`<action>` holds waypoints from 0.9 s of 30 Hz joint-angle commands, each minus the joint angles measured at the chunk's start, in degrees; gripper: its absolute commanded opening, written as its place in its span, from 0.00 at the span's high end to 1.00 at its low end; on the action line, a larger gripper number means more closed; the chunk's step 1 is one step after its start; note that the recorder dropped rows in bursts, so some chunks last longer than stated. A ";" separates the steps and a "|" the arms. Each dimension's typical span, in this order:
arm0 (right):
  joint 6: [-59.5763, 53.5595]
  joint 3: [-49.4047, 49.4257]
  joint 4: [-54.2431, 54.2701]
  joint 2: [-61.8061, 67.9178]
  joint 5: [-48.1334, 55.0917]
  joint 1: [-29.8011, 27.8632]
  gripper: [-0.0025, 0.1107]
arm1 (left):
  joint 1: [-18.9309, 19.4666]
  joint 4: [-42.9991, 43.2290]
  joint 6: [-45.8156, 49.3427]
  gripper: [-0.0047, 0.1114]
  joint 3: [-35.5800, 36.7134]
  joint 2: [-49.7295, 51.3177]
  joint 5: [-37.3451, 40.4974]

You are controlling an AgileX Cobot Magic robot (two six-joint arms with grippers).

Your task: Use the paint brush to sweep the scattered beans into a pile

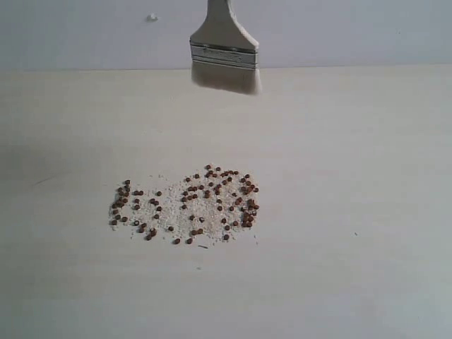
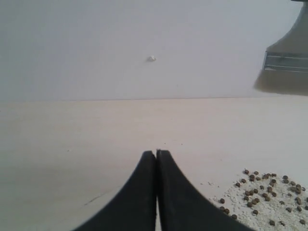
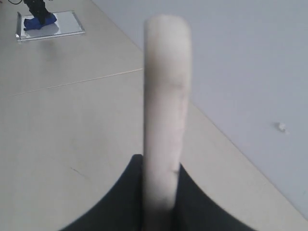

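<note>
The beans, small reddish-brown rounds mixed with whitish crumbs, lie in a wide patch at the middle of the table; part of them shows in the left wrist view. The paint brush hangs in the air behind the patch, bristles down, silver band showing, its top cut off by the frame edge. My right gripper is shut on the brush's pale wooden handle. My left gripper is shut with nothing in it, high over the table beside the beans. Neither gripper shows in the exterior view.
A pale table meets a grey-white wall carrying a lone white speck. Far off in the right wrist view a flat plate with a blue and black object rests on the table.
</note>
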 commanded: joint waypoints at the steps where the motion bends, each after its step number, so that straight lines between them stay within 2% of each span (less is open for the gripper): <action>1: -0.67 -0.35 0.51 -0.83 2.98 -0.11 0.98 | -0.09 0.49 0.28 0.96 0.27 -0.27 -0.55; 6: 4.93 3.74 0.51 -2.27 5.52 -0.11 0.98 | -0.09 0.49 0.28 0.96 0.27 -0.27 -0.55; 12: 9.38 23.76 0.51 -12.12 26.59 -0.11 0.98 | -0.09 0.49 0.28 0.96 0.27 -0.27 -0.55; 14: 6.13 29.62 3.35 -15.73 30.95 -0.11 0.98 | -0.09 0.49 0.28 0.96 0.27 -0.27 -0.55; 16: -5.05 33.71 12.50 -18.41 35.00 -0.11 0.98 | -0.09 0.49 0.28 0.96 0.27 -0.27 -0.55; 19: -36.08 38.93 36.54 -21.84 34.82 -0.11 0.98 | -0.09 0.49 0.28 0.96 0.27 -0.27 -0.55; 25: -90.94 52.83 84.61 -27.07 16.42 3.57 0.98 | -0.09 0.49 0.28 0.96 0.27 -0.27 -0.55; 27: -105.23 57.16 95.81 -28.29 7.86 5.82 0.98 | -0.09 0.49 0.28 0.96 0.27 -0.27 -0.55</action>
